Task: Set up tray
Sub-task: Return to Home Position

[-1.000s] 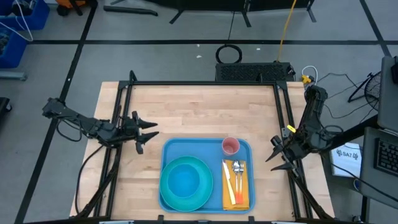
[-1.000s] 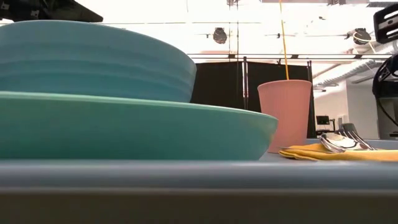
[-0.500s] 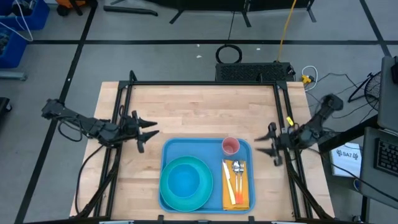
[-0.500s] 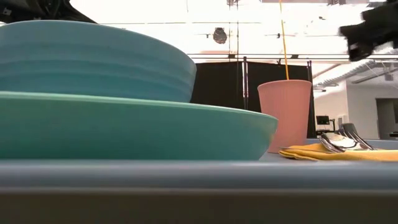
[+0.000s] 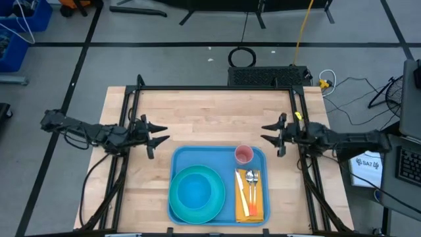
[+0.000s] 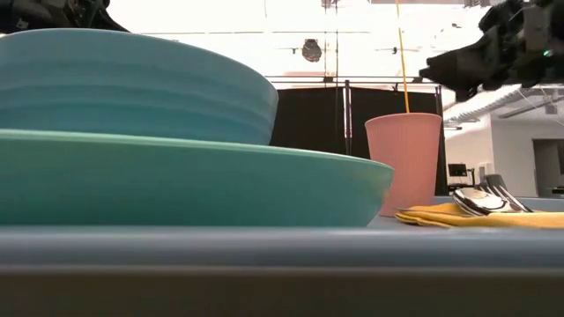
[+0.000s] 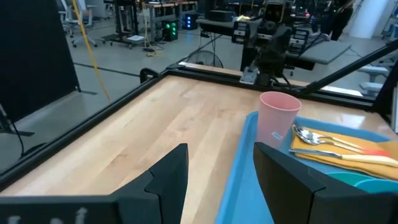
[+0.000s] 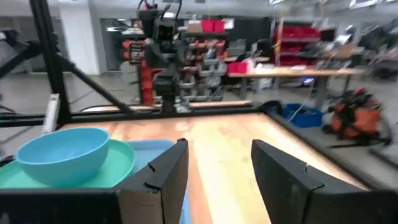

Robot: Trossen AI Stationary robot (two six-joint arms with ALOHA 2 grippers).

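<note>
**Tray laid and both grippers clear of it**

The tray [image 5: 212, 157] lies flat on the near half of the table [image 5: 210, 115], roughly midway between the two arms.

On its left part is a round turquoise plate [image 5: 220, 197], with a lighter blue bowl [image 5: 195, 193] standing in the plate. The bowl looks empty from above. The low view shows the bowl sitting on the plate with its rim well above the plate's rim.

At the tray's far right corner a pink cup [image 5: 244, 155] stands upright, and the high view shows nothing in it.

Just nearer than the cup, an orange-yellow napkin [image 5: 258, 209] lies along the tray's right side. On the napkin, side by side, are a pale yellow knife [image 5: 241, 192] on the left, then a spoon [image 5: 249, 176] and a fork [image 5: 255, 176]. Their silver heads point toward the cup.

The left gripper [image 5: 158, 138] hangs over the table's left side, near the tray's far left corner but apart from it. Its fingers are parted with a clear gap and hold nothing.

The right gripper [image 5: 268, 133] hangs over the table's right side, just beyond the cup and not touching it. Its fingers are likewise parted and empty, and in the low view it is well above the cup.
</note>
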